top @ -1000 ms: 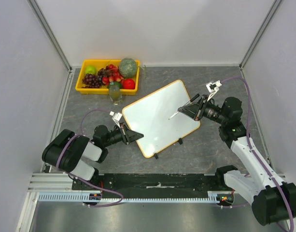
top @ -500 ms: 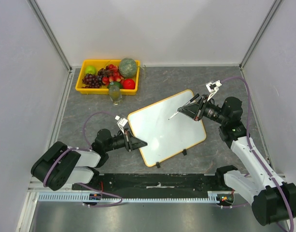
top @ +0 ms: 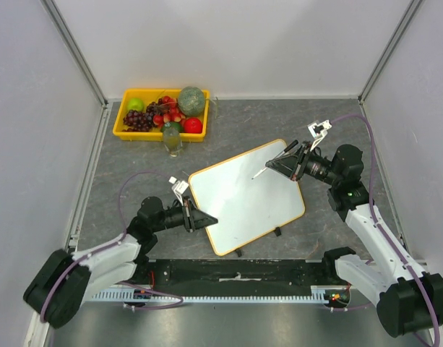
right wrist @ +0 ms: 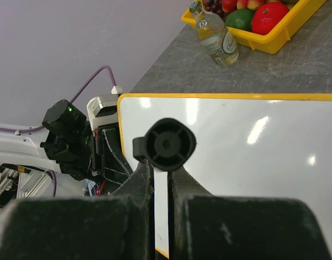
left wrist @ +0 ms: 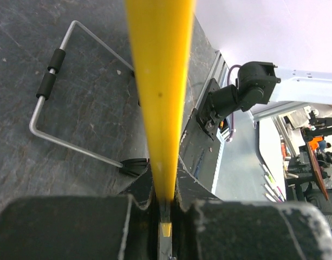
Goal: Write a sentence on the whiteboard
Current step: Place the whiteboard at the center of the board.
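The whiteboard (top: 246, 199) lies tilted in the middle of the table, white with an orange-yellow frame, and its face is blank. No sentence shows on it. My left gripper (top: 204, 220) is shut on the board's left edge; in the left wrist view the yellow frame (left wrist: 159, 97) runs between the jaws of the gripper (left wrist: 164, 190). My right gripper (top: 273, 165) is shut on a marker (top: 263, 170), tip pointing at the board's upper part; I cannot tell whether it touches. In the right wrist view the marker's black end (right wrist: 166, 143) sits between the fingers over the whiteboard (right wrist: 252, 162).
A yellow fruit tray (top: 120, 131) stands at the back left, with a small glass bottle (top: 173, 139) in front of it. The board's wire stand (left wrist: 52, 108) shows under it. Two black clips (top: 277, 231) sit on the board's near edge. Walls enclose the table.
The whiteboard has slid toward the near edge and a little right, held by my left gripper, whose arm has stretched out. The right arm and marker have not moved.
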`<action>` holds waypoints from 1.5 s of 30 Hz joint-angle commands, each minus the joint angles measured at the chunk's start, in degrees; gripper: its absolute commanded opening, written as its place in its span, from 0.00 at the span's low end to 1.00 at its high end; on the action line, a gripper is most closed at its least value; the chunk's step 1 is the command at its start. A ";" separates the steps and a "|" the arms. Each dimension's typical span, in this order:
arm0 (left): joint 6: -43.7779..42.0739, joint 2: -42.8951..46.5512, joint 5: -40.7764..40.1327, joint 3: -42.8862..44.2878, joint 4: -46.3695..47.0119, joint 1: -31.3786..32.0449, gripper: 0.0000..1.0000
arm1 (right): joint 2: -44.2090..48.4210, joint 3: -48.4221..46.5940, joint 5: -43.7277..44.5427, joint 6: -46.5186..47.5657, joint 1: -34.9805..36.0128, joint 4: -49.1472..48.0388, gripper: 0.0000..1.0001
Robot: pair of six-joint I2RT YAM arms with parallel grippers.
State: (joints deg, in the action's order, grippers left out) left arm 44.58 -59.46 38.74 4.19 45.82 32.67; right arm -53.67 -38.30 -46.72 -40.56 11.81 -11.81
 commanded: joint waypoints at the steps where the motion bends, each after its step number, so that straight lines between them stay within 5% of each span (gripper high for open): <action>1: -4.23 13.72 2.49 -2.43 -24.96 1.70 0.02 | 0.06 -1.95 -1.18 -0.40 -0.12 -2.77 0.00; 6: -1.78 23.51 0.02 -4.10 -31.31 1.70 0.02 | -0.56 -1.07 -1.71 -1.72 -0.21 -4.71 0.00; 15: -3.44 15.61 -2.27 -1.99 -31.85 1.70 0.04 | -0.21 -0.98 -2.06 -1.81 -0.12 -4.18 0.00; 29: -6.17 20.88 -8.41 2.40 -44.93 1.61 0.49 | -0.65 -1.60 -1.71 -0.67 -0.12 -3.04 0.00; 32: -6.52 21.66 -9.99 4.95 -48.71 1.61 0.73 | -0.73 -1.95 -1.71 -0.23 -0.12 -2.43 0.00; 45: -4.50 28.08 -23.43 19.00 -65.75 1.79 0.80 | -1.61 -2.83 -1.44 1.00 -0.21 -1.11 0.00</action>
State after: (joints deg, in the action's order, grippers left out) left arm 40.34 -33.65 21.69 16.91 -12.78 34.26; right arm -54.74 -38.41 -47.75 -40.62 11.81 -12.29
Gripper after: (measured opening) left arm 0.790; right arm 0.067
